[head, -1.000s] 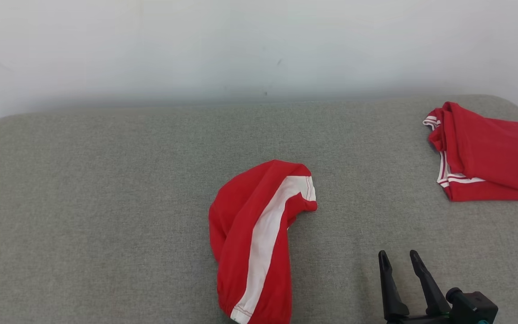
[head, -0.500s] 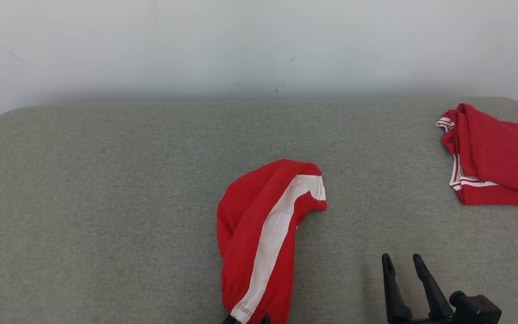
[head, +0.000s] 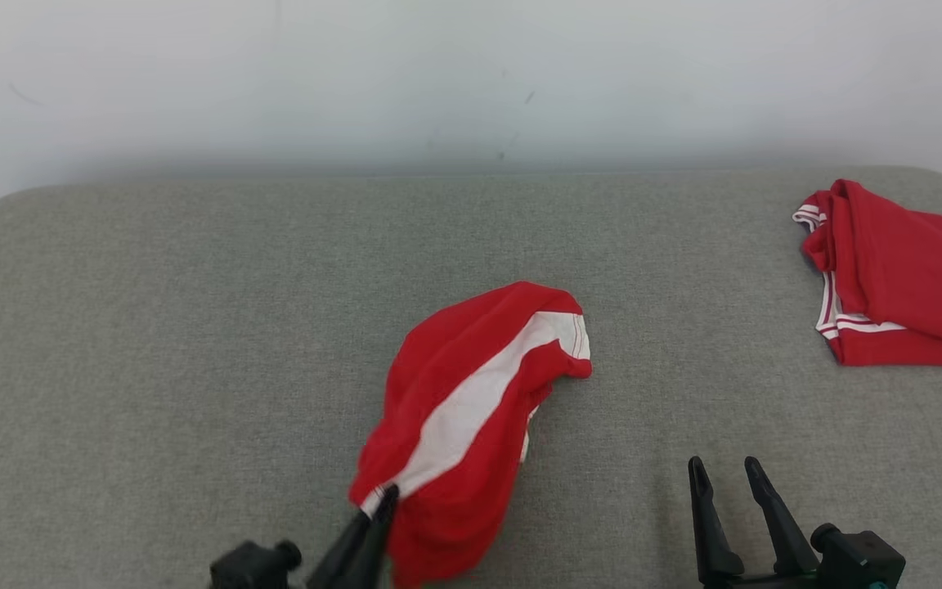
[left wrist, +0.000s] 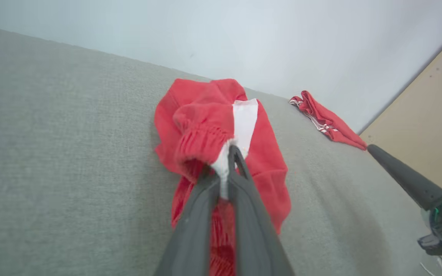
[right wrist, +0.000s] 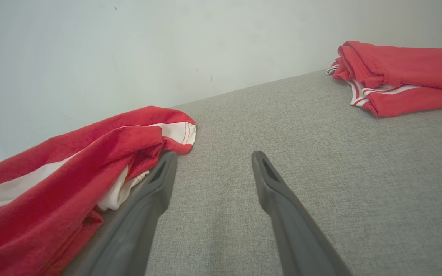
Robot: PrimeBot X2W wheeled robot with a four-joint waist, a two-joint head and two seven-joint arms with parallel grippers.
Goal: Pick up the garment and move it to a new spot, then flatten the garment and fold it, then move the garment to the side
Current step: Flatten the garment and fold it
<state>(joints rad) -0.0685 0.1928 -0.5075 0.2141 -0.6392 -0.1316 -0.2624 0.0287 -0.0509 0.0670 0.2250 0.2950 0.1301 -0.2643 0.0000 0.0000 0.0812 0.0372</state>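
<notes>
left claw (head: 388, 496) clamped on the garment's (head: 471, 393) hem, mid counter (head: 152, 327) near the front edge; right claw (head: 728, 478) fully open, empty; folded shirt (head: 904, 278) far right corner; only the pick-up looks started, moving, flattening and folding are left

- The left half of the grey tabletop (head: 152, 327) is bare, so an end effector could move there freely.
- The red garment (head: 471, 384) sits in a bump near the middle and blocks a straight path across.
- The left end effector (head: 386, 494) is pinched on the near edge of the red garment, so that spot is taken.
- An open strip lies between the bump and the right end effector (head: 723, 463), whose fingers are spread over bare cloth.
- A folded red pile (head: 904, 278) fills the far right corner.
- The white wall (head: 438, 82) closes off the far side.
- The tan area (left wrist: 436, 115) past the right edge may be floor, but it is hard to tell.
</notes>
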